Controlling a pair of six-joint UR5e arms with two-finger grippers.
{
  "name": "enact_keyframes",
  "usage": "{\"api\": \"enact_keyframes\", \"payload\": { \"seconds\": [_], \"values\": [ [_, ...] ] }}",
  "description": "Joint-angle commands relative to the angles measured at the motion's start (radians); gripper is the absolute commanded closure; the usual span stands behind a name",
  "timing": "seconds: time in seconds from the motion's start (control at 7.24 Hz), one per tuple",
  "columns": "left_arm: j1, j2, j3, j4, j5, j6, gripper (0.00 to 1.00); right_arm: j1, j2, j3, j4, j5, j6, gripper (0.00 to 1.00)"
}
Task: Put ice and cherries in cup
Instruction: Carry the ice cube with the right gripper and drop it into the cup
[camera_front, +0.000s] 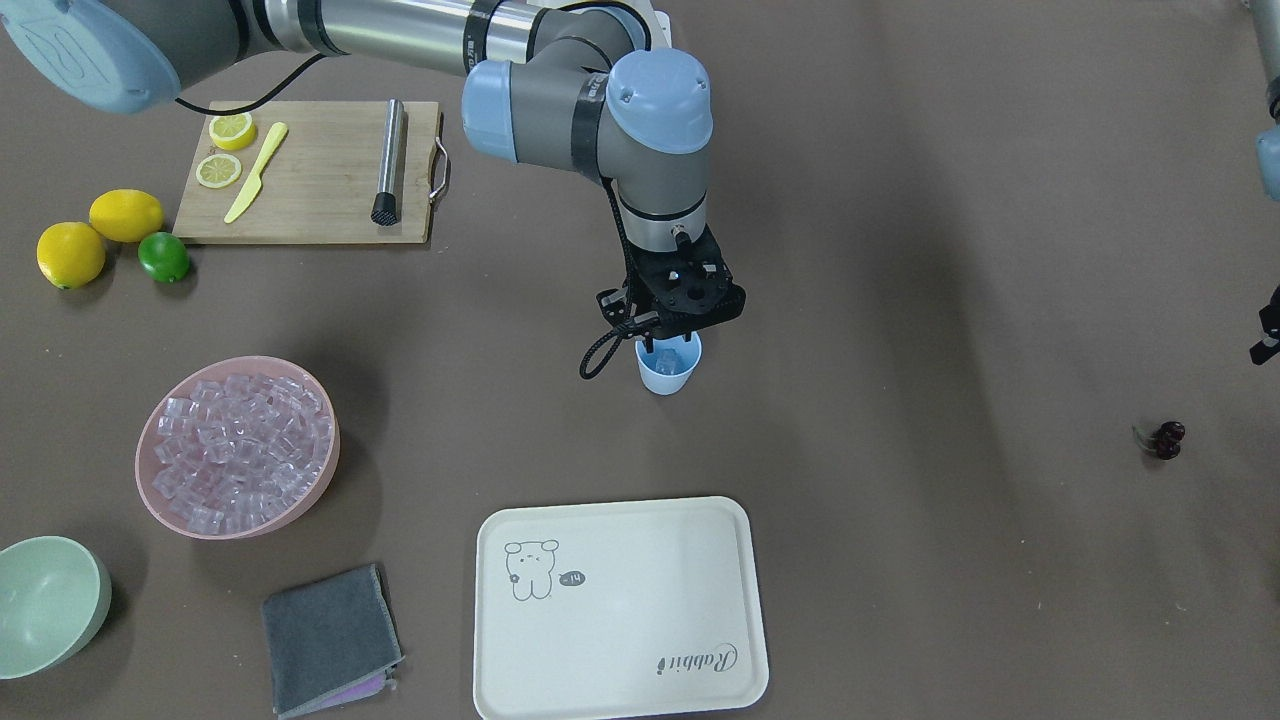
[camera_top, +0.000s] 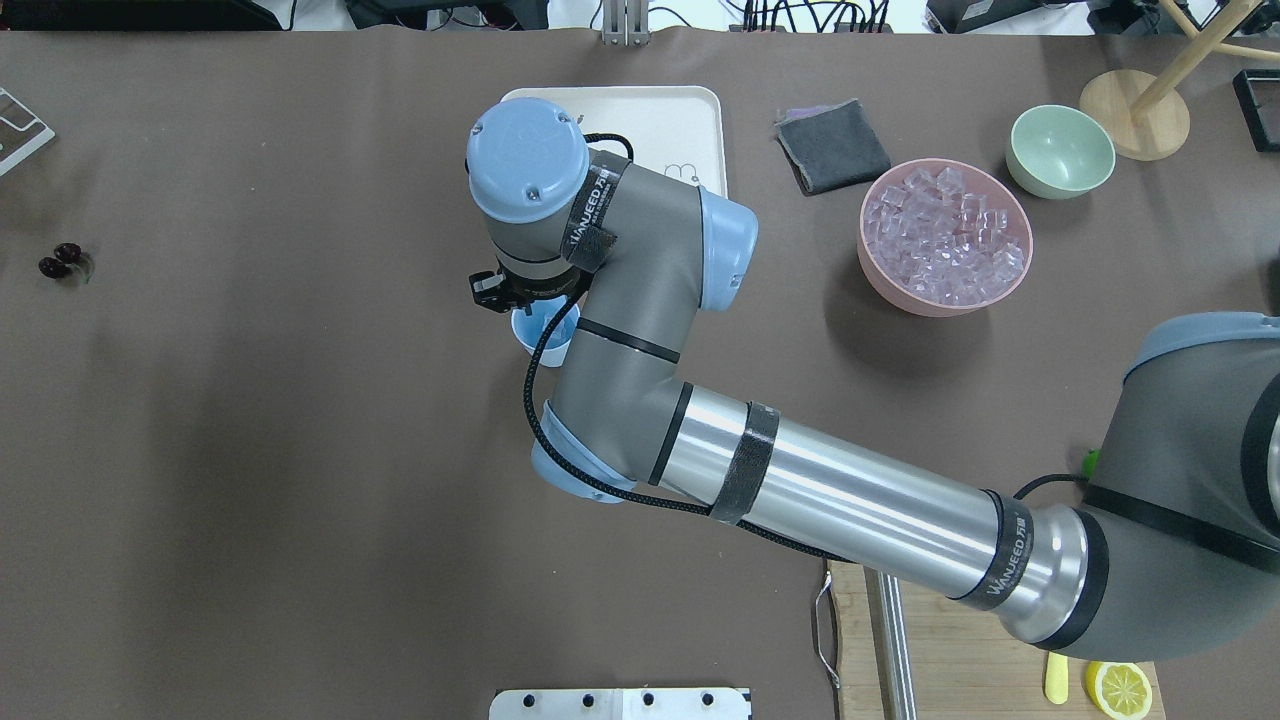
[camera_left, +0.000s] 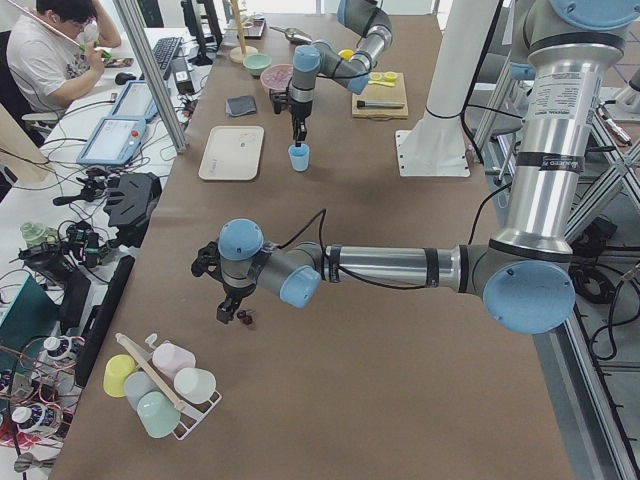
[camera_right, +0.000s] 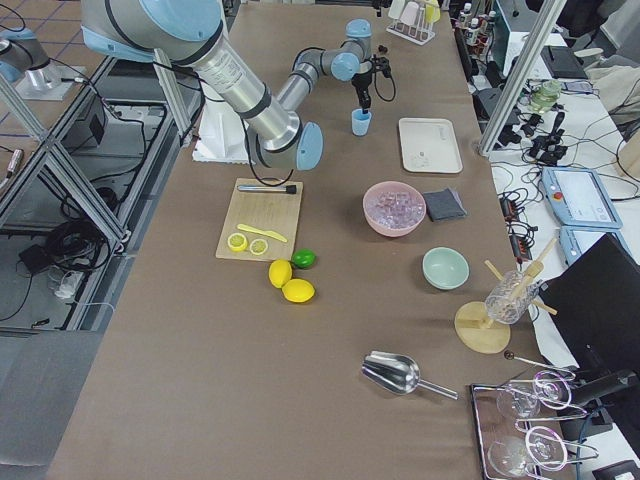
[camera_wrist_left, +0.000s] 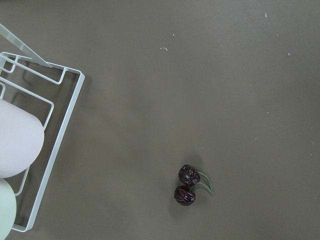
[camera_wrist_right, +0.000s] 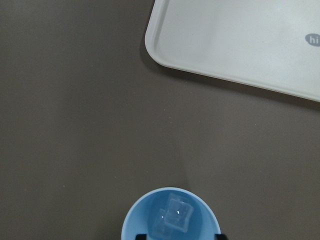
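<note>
The wide pink plastic bowl (camera_front: 150, 490) of clear glassy ice cubes (camera_front: 240, 440) sat at 8 o'clock from the small light-blue plastic tumbler (camera_front: 668, 378). The right gripper (camera_front: 670, 335) hung above the tumbler, fingers (camera_wrist_right: 220, 235) released, with cubes inside it. Glossy dark-red stemmed cherries (camera_front: 1167, 440) lay at its 4 o'clock, well apart. Whether the left gripper (camera_left: 228, 310) was clenched could not be told.

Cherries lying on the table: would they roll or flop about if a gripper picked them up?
The cherries are small, round and glossy, so they would probably slip or roll when nudged. Their joined stems look thin and might bend, letting one fruit dangle. Being so small, they are likely light.
</note>
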Motion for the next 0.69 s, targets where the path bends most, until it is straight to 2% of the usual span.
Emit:
{"api": "enact_keyframes", "payload": {
  "seconds": [0.0, 0.14, 0.28, 0.41, 0.55],
  "values": [
    [0.019, -0.003, 0.002, 0.001, 0.003, -0.001, 0.02, -0.003, 0.001, 0.008, 0.001, -0.001, -0.005, 0.02],
    [0.063, -0.023, 0.004, 0.000, 0.047, -0.033, 0.02, 0.007, 0.001, 0.022, -0.001, 0.001, -0.007, 0.02],
    [0.114, -0.047, 0.008, 0.000, 0.062, -0.093, 0.02, 0.057, -0.019, 0.101, -0.022, 0.033, -0.008, 0.02],
    [0.148, -0.079, 0.057, -0.009, 0.063, -0.099, 0.02, 0.121, -0.085, 0.200, -0.062, 0.123, -0.036, 0.02],
    [0.151, -0.098, 0.121, -0.063, 0.063, -0.099, 0.03, 0.191, -0.210, 0.327, -0.068, 0.195, -0.116, 0.02]
  ]
}}
